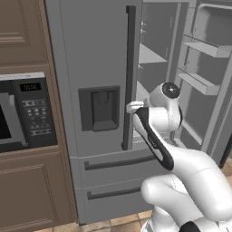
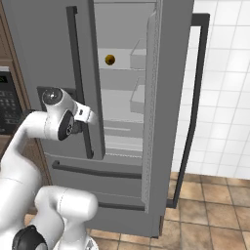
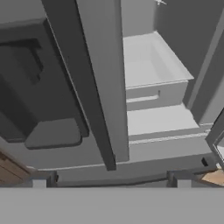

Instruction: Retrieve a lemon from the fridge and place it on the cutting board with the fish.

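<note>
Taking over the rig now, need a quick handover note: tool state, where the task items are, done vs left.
Tool: open, holding nothing, in front of the fridge near the closed left door's handle.
Fridge: right door swung open, left door shut.
Lemon: on an upper shelf inside the fridge, untouched.
Done: fridge opened.
Left: reach in, grasp the lemon, carry it to the cutting board with the fish and set it down there.

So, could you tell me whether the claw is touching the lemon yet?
Apart. In the right base view the lemon sits on an upper fridge shelf, while the claw is lower, by the left door's handle.
</note>
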Robot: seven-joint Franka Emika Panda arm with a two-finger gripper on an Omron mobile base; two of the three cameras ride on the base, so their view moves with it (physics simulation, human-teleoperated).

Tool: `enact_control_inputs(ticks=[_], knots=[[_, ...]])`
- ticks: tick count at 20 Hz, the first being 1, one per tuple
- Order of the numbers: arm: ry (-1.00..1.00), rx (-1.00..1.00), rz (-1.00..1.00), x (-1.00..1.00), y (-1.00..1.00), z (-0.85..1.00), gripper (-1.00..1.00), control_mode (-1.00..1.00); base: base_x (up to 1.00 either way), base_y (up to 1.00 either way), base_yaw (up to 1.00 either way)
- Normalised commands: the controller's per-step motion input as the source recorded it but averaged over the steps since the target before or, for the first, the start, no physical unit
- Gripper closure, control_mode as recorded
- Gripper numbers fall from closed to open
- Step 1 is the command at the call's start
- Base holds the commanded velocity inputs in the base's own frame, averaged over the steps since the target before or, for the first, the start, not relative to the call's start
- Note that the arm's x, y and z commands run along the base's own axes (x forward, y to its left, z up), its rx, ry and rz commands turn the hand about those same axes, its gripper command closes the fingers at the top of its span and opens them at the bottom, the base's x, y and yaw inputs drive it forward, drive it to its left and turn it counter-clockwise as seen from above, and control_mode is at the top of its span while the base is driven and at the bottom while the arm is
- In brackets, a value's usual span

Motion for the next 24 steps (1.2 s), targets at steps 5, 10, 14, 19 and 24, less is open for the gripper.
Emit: enact_control_inputs(ticks=[5, 10, 14, 19, 24], knots=[[0.02, -0.13, 0.0, 0.13, 0.2, 0.43, -1.0, -1.0, 0.0, 0.0, 0.0], [0.0, 0.0, 0.0, 0.02, 0.0, 0.0, -1.0, -1.0, 0.0, 0.0, 0.0], [-0.05, 0.0, 0.0, 0.23, 0.0, 0.0, -1.0, -1.0, 0.0, 0.0, 0.0], [-0.12, 0.0, 0.0, 0.4, 0.0, 0.02, -1.0, -1.0, 0.0, 0.0, 0.0], [-0.01, 0.0, 0.0, 0.29, 0.0, 0.25, -1.0, -1.0, 0.0, 0.0, 0.0]])
